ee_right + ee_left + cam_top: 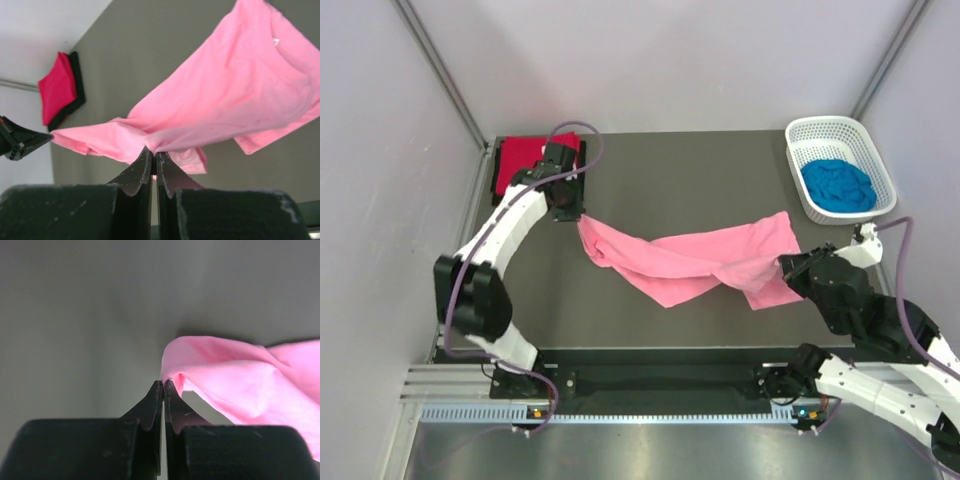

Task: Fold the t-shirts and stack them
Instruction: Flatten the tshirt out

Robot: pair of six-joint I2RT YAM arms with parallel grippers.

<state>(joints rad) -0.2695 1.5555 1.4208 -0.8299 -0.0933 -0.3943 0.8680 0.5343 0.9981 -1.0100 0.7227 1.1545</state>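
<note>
**Top view.** Holds the pink t-shirt by 2 ends, strung across the tabletop from 10 o'clock to 4 o'clock, twisted and slack in the middle. Cannot tell whether the sag touches the surface. Reads as a spreading step: pulling the ends apart to clear the twist, so that a flat shape is there to fold. Shows the left arm stretched far out toward 11 o'clock, elbow bent, wrist tipped down over the cloth's end. Shows the right arm low and folded up near 4 o'clock, wrist aimed toward 9 o'clock. Leaves the red t-shirt folded in the 11 o'clock corner, just behind the left wrist. Leaves the bright blue t-shirt crumpled in the white basket at 1 o'clock.

**Left wrist view.** Left jaws fully closed, tips meeting, with a small fold of pink edge nipped at the very tips. Looks a thin hold that might slip under a hard pull. Trails the rest of the cloth off toward 3 o'clock.

**Right wrist view.** Right jaws closed on a gathered bunch of pink cloth. Fans the shirt body up toward 1 o'clock and runs 1 band out toward 9 o'clock. Shows, at 10 o'clock, the red shirt lying on the black t-shirt: 2 folded and stacked, by the look of it.
</note>
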